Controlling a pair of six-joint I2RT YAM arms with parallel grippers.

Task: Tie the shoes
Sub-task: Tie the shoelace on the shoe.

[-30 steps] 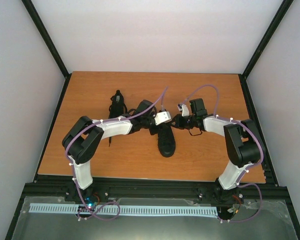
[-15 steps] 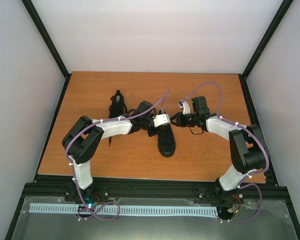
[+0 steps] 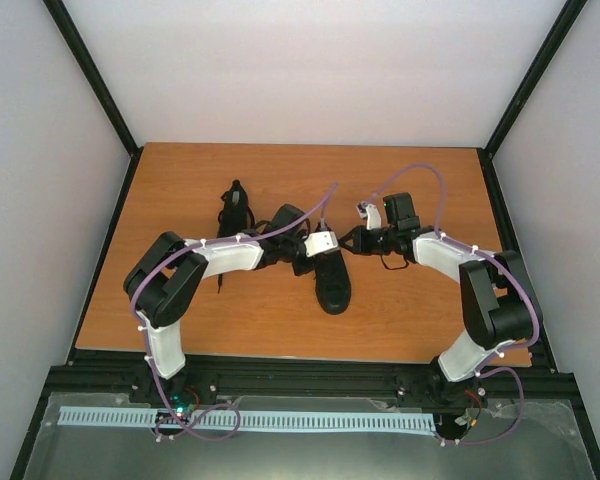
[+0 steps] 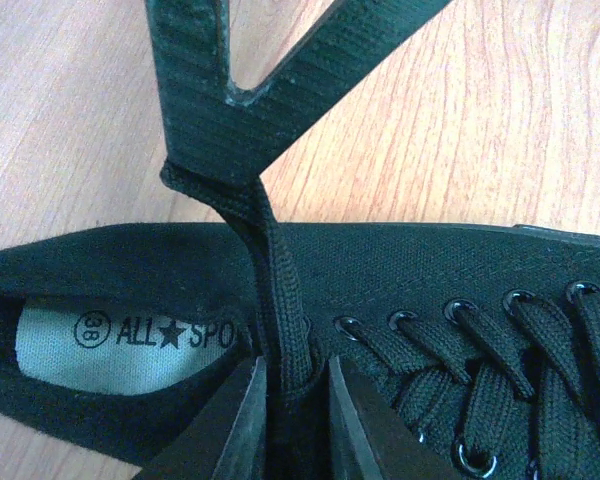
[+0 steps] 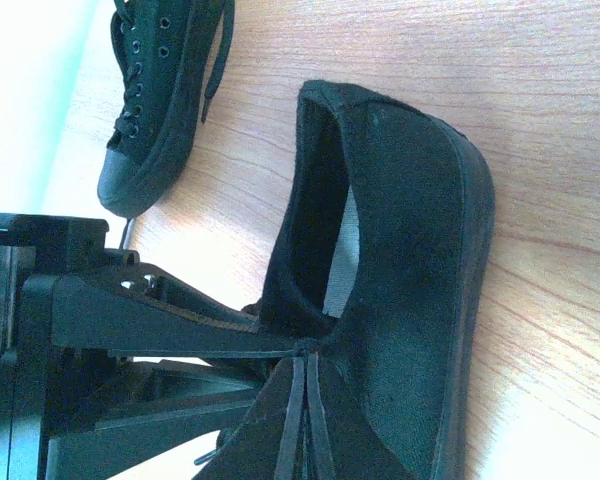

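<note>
The wooden surface (image 3: 186,327) is carrying a black shoe (image 3: 332,285). Over it, the left end effector (image 4: 288,400) is closing on its lace and the right end effector (image 5: 302,370) is pinching it.

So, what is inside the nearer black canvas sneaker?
Inside the black canvas sneaker: a pale printed insole label; further forward is hidden under the laced upper.
</note>
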